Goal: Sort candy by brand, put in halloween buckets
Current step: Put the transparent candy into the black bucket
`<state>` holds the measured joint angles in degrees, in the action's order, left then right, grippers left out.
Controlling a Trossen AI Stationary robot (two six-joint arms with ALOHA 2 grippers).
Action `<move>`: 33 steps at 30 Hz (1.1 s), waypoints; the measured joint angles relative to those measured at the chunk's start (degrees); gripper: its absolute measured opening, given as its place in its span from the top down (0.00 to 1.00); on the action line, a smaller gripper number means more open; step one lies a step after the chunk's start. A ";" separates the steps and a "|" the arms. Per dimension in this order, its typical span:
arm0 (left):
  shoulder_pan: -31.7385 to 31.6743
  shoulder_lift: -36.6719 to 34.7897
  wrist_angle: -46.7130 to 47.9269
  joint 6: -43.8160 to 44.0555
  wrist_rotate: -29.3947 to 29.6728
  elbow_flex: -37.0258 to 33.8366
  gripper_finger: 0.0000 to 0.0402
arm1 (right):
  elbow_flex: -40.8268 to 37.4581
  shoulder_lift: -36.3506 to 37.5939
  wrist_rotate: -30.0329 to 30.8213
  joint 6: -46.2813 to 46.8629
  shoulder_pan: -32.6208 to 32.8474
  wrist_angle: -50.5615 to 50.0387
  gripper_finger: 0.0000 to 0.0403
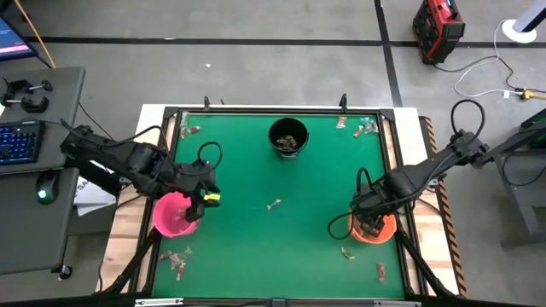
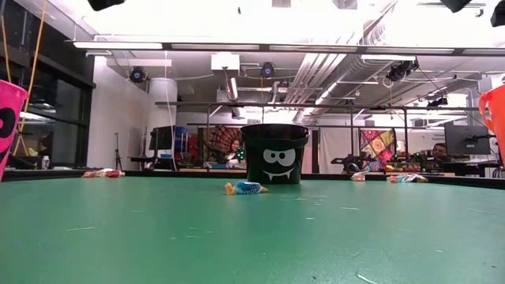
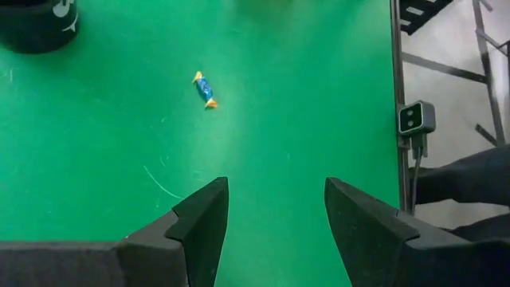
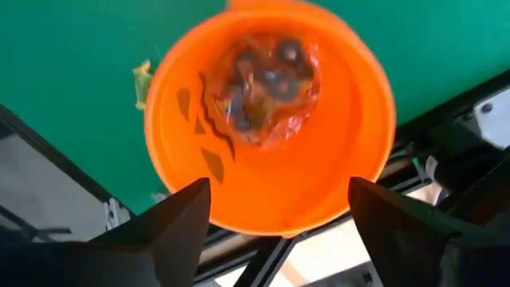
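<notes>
Three buckets stand on the green table. The pink bucket (image 1: pixel 175 213) is at the left, the black bucket (image 1: pixel 288 136) (image 2: pixel 274 154) at the far middle, and the orange bucket (image 1: pixel 375 228) (image 4: pixel 271 127) at the right, with red and silvery candy lying in it. A blue candy with orange ends (image 1: pixel 274 205) (image 3: pixel 205 89) (image 2: pixel 245 188) lies mid-table. My left gripper (image 1: pixel 208 194) (image 3: pixel 275 211) is open and empty beside the pink bucket's far right rim. My right gripper (image 1: pixel 370 215) (image 4: pixel 279 191) hovers open above the orange bucket, holding nothing.
Loose candies lie near the table's corners: far left (image 1: pixel 186 130), far right (image 1: pixel 360 126), near left (image 1: pixel 177 258) and near right (image 1: pixel 347 253) (image 1: pixel 380 271). A black frame rail (image 1: pixel 399 170) runs round the table. Open green surface lies between the buckets.
</notes>
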<state>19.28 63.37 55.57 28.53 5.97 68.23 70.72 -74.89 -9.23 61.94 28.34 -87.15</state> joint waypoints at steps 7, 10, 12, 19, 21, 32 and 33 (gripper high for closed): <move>1.25 0.70 6.73 9.65 -7.54 0.02 0.50 | 2.18 0.04 10.29 -3.32 -1.89 6.71 0.28; 6.37 3.38 14.37 18.21 -15.13 0.02 0.50 | 2.18 -0.45 16.26 -4.98 -3.89 11.34 0.28; 12.31 6.18 18.02 22.02 -18.69 0.00 0.51 | 2.18 -0.93 18.46 -6.53 -5.54 13.97 0.28; 32.05 20.42 17.80 22.83 -25.82 1.01 0.64 | 2.18 -2.08 19.29 -14.46 -11.07 18.22 0.28; 37.24 23.68 17.30 21.73 -23.82 2.90 0.75 | 2.18 -2.04 19.14 -15.59 -12.22 18.16 0.28; 45.60 32.82 12.34 3.73 -15.72 0.85 1.00 | 2.16 -2.06 17.81 -19.51 -16.40 20.32 0.28; 44.91 33.65 12.22 0.79 -16.09 0.85 1.00 | 2.16 -2.06 17.82 -19.52 -16.56 20.70 0.28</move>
<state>64.19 97.03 67.79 29.32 -10.13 69.08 72.88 -76.95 8.59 42.42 11.79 -66.46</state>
